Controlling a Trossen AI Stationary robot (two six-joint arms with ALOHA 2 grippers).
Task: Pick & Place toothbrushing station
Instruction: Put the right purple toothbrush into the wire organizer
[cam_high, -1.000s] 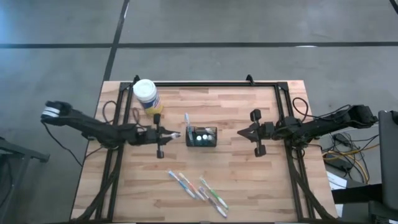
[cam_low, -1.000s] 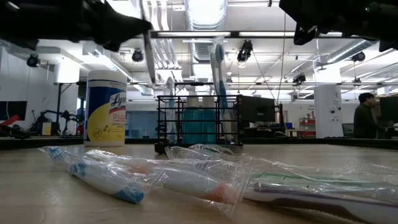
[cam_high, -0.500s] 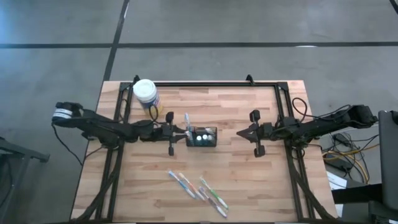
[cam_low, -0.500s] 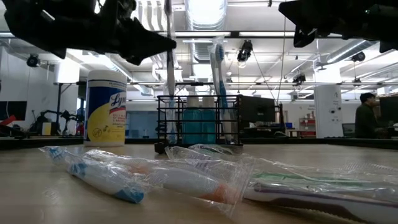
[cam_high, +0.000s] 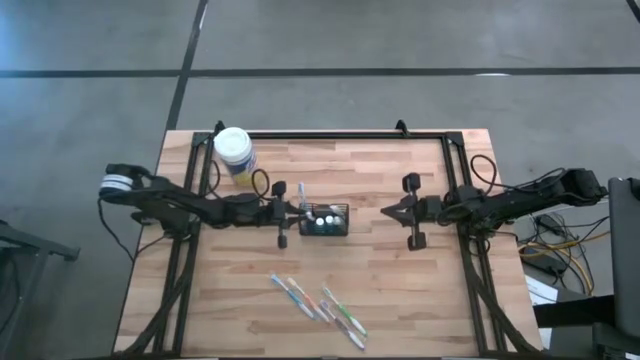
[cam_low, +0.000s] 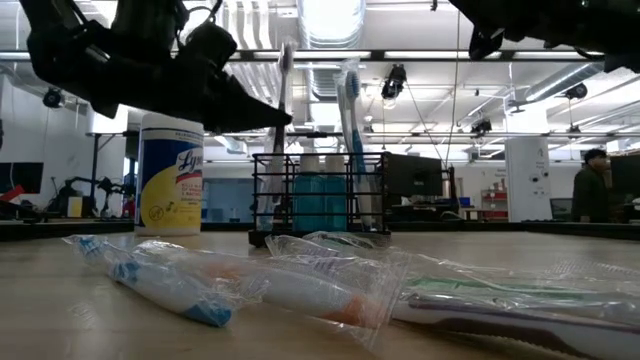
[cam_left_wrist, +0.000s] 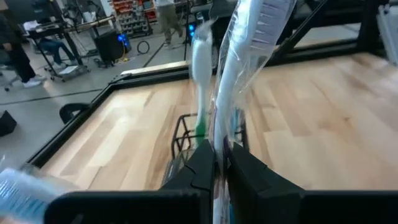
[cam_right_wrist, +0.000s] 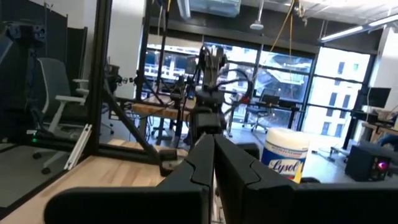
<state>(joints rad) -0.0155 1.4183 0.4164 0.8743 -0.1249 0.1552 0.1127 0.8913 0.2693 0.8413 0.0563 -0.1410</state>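
I'm mid-placement. My left gripper (cam_high: 288, 208) has its fingers pinched on a wrapped toothbrush (cam_left_wrist: 239, 74), held upright at the nine o'clock edge of the toothbrushing station (cam_high: 325, 219), which sits near the centre of the bench (cam_high: 400, 290). In the low view the brush stands over the holder's near-left compartment, beside a blue-headed brush (cam_low: 352, 105) already standing in it. Next, I judge, I need to lower straight down so the handle clears the mesh rim, then release without tipping the holder. My right gripper (cam_high: 410, 212) waits at three o'clock, fingers closed on nothing. More bagged toothbrushes (cam_high: 318, 303) lie at six o'clock; the wipes canister (cam_high: 234, 148) stands at eleven.
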